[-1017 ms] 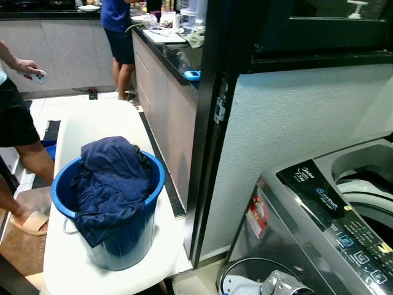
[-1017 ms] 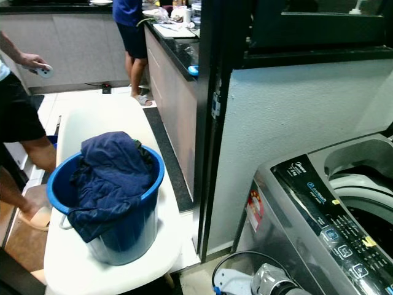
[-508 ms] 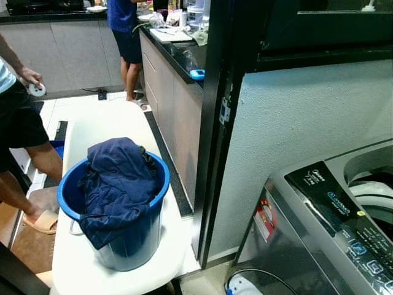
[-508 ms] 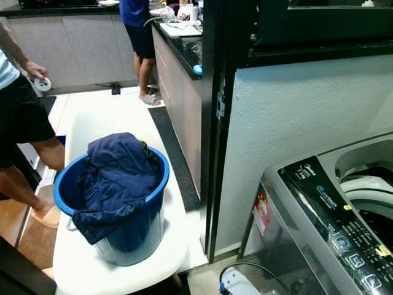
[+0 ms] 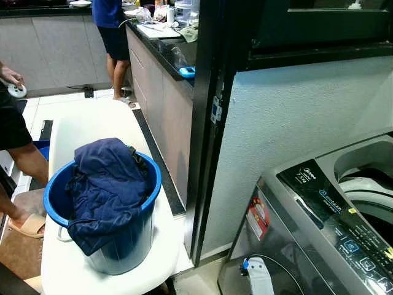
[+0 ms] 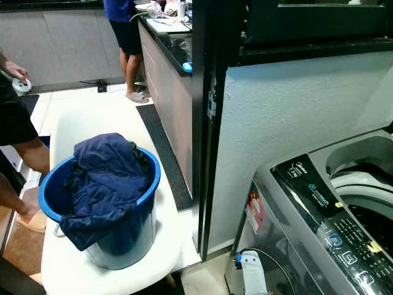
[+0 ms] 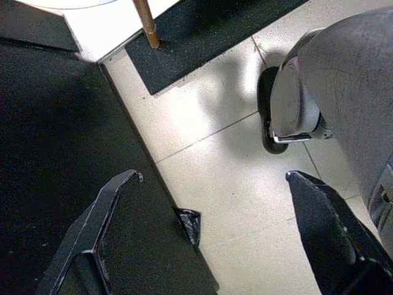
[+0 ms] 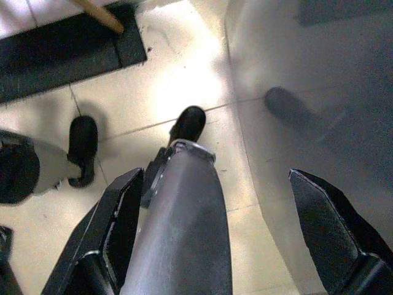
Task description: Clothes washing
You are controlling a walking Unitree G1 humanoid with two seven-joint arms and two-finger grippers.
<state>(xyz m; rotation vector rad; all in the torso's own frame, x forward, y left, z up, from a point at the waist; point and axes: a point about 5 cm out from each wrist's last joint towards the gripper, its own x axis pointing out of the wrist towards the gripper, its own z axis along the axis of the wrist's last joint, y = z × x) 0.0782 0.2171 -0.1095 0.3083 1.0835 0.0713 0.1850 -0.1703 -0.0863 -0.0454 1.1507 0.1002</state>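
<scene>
At the far left a person's hand (image 5: 8, 75) holds a small white object beside the white bench (image 5: 92, 126), and a second person stands further back at the kitchen counter (image 5: 161, 44). On the white bench sits the blue bucket (image 5: 126, 246), heaped with dark navy clothes (image 5: 107, 184) that spill over its near rim. To its right a black door frame (image 5: 206, 135) and a pale textured wall separate the bucket from the washing machine (image 5: 331, 215), whose lid is up and whose drum opening shows at the right edge, with what seems to be some fabric already inside, though that is hard to tell. Both arms hang low toward the tiled floor: the left end effector (image 7: 209, 233) has its two black fingers spread wide with nothing between them, and the right end effector (image 8: 215, 233) is likewise spread and empty above the robot's own leg. The job appears barely begun: the machine stands ready, but the clothes are not yet lifted from the bucket, carried across and dropped into the drum.
</scene>
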